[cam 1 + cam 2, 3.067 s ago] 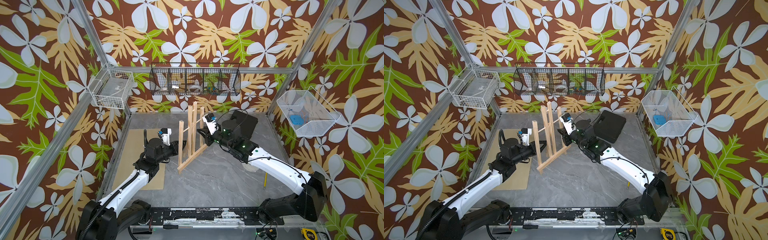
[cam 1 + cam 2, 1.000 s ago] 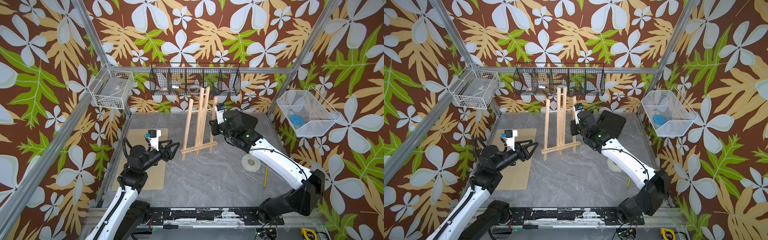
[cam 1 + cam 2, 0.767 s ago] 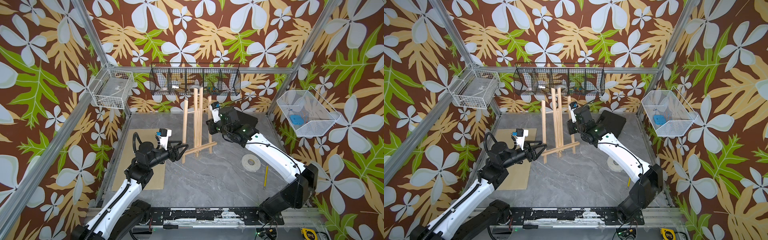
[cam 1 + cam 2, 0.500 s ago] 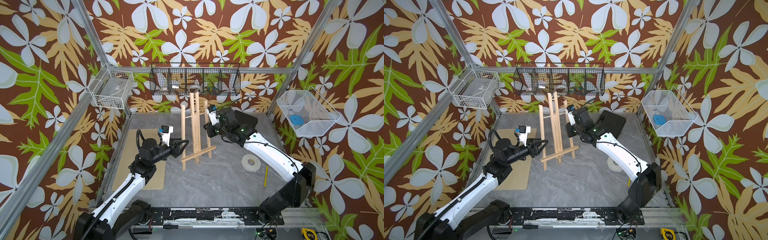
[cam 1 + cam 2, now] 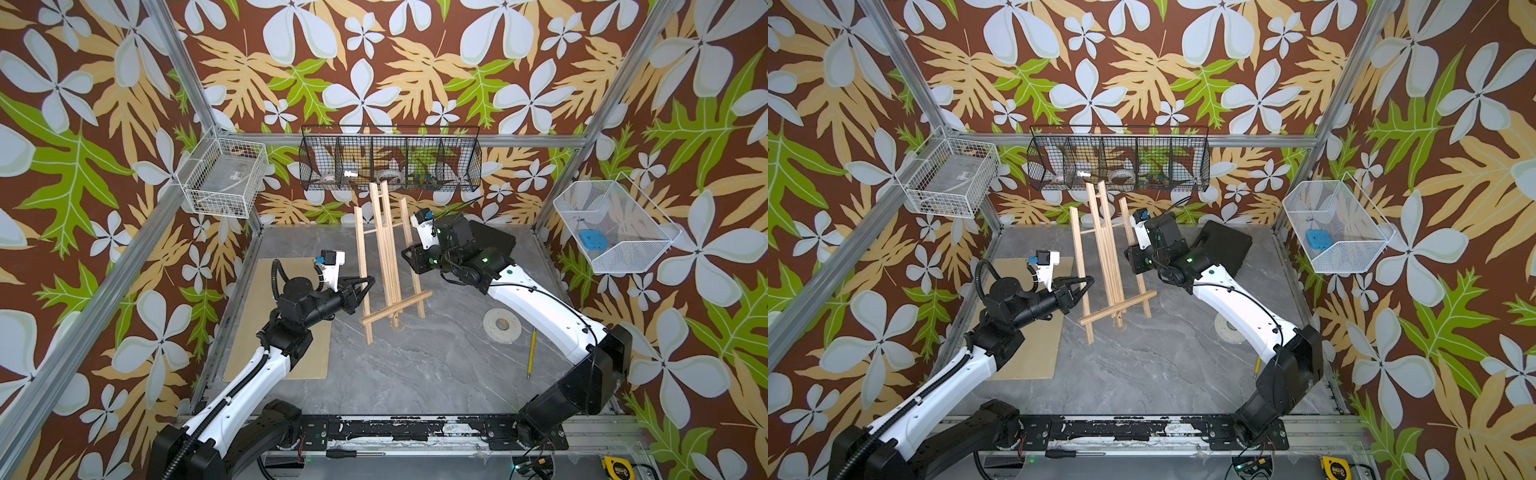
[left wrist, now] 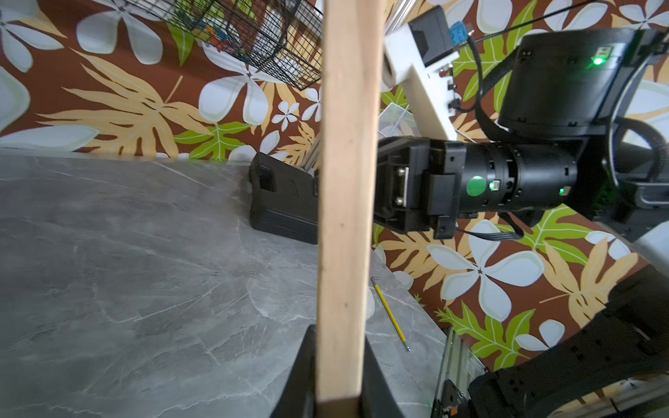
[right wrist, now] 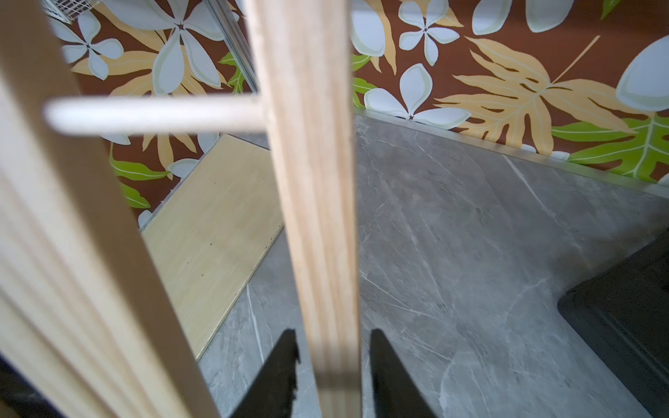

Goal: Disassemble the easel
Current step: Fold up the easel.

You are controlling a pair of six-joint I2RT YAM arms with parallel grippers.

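Clamped with the left hand (image 5: pixel 366 286) on one outer leg (image 5: pixel 360 245) of the easel (image 5: pixel 388 257). Straddling the other outer leg (image 5: pixel 406 224) with the right hand (image 5: pixel 409 255), spread and not pinching. Probably light and stiff, weak at the joints: best gripped on a leg beside a crossbar. Standing mid-counter (image 5: pixel 415 374), long axis upright, top leaning backward, ledge bar (image 5: pixel 397 307) low.

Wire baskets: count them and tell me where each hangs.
3. The white square basket hangs at the left wall, the long black basket on the back wall, and the white angled basket on the right wall. None appears hidden.
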